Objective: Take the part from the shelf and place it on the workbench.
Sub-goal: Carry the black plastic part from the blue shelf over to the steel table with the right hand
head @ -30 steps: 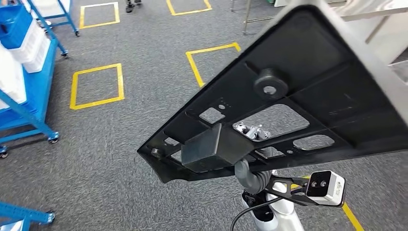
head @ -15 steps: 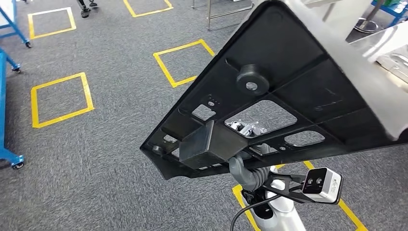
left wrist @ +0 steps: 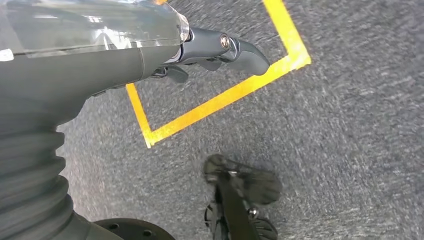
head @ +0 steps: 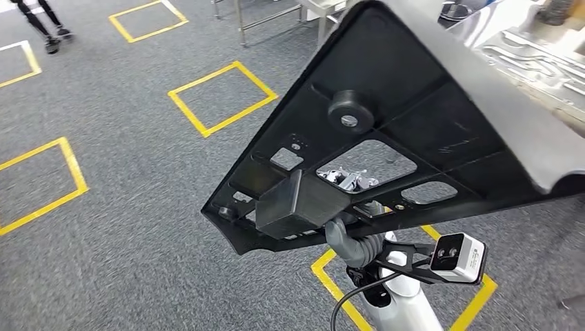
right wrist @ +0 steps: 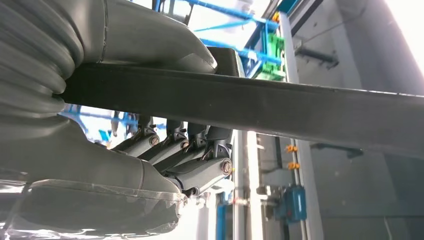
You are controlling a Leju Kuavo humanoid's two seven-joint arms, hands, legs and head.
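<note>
black flat part, cutouts, round boss

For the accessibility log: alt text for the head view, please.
A large black plastic part, flat with cut-out holes and a round knob, is held up by the right hand from beneath. Behind it lies grey carpet marked with yellow tape squares.

Part: large flat black plastic panel, ribbed, with cut-out openings and a round boss; held tilted in the air above the carpeted floor.
</note>
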